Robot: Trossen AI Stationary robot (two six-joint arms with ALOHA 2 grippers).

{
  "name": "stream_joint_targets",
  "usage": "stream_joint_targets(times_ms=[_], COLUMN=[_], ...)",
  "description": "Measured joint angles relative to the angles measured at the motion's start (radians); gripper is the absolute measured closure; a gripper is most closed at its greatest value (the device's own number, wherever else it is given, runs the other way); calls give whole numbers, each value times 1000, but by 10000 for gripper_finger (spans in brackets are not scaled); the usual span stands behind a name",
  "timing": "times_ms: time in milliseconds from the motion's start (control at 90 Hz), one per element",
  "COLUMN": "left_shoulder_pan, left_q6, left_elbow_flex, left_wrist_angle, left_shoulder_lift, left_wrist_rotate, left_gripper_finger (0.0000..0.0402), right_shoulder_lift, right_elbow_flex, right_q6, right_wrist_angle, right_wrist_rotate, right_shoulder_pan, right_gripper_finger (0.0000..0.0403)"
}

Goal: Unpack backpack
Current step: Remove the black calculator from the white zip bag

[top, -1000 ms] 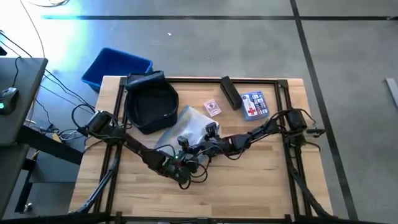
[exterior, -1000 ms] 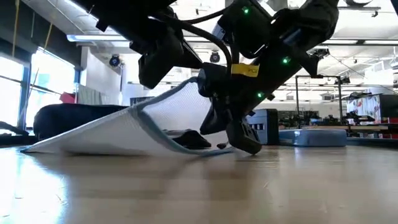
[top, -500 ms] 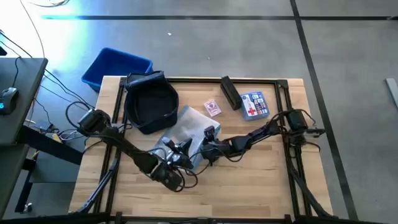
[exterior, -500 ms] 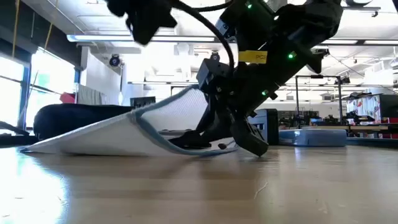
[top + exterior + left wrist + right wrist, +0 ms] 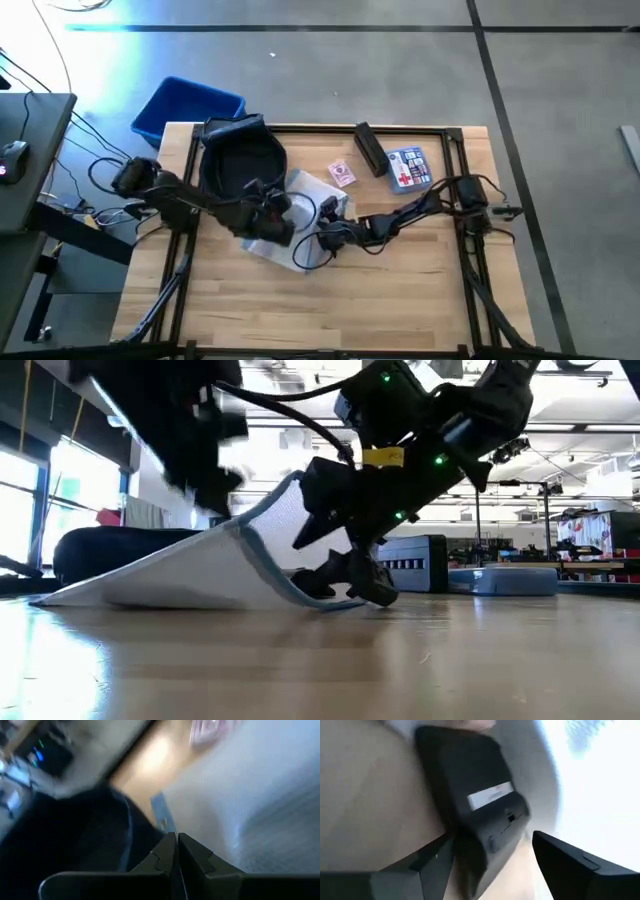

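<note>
Left gripper: gone from the near middle of the table a second ago to the left edge of the pouch, just beside the backpack. Fingers pressed together, empty, in the left wrist view. Smeared by motion in the low view, high on the left.

Right gripper: slid a little left, low at the pouch's near right edge. Fingers spread wide in the right wrist view, with a dark block bearing a pale label between and ahead of them. Cannot tell whether touching the block.

Pouch: shifted little. Right edge lifted and curled in the low view, left end flat on the table.

Backpack: unmoved at the far left of the table, near the bin beyond the corner. Long axis running far to near, strap end toward the far edge, rounded end toward the pouch. Dished, dark hollow facing up. Near right rim hidden under the left arm. In the low view only a low dark mound at the far left, partly behind the pouch.

Cards, black box and first-aid kit in place, far right.
</note>
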Motion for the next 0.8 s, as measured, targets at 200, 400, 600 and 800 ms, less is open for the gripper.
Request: stream_joint_targets(times_ms=[200, 400, 600, 800], left_shoulder_pan=[71, 96, 113, 116], left_q6=[139, 173, 244, 310], left_elbow_flex=[-160, -234, -263, -262], left_wrist_angle=[341, 500, 621, 770], left_shoulder_lift=[3, 3, 19, 68], left_wrist_rotate=[183, 253, 364, 451], left_gripper_finger=[401, 401, 401, 401], right_shoulder_lift=[2, 3, 3, 3], right_elbow_flex=[14, 61, 69, 67], right_q6=[-55, -79, -4, 18], right_wrist_angle=[-20, -200, -243, -230], right_wrist_rotate=[7, -36, -57, -64], right_shoulder_pan=[-9, -11, -33, -42], right_gripper_finger=[149, 149, 149, 149])
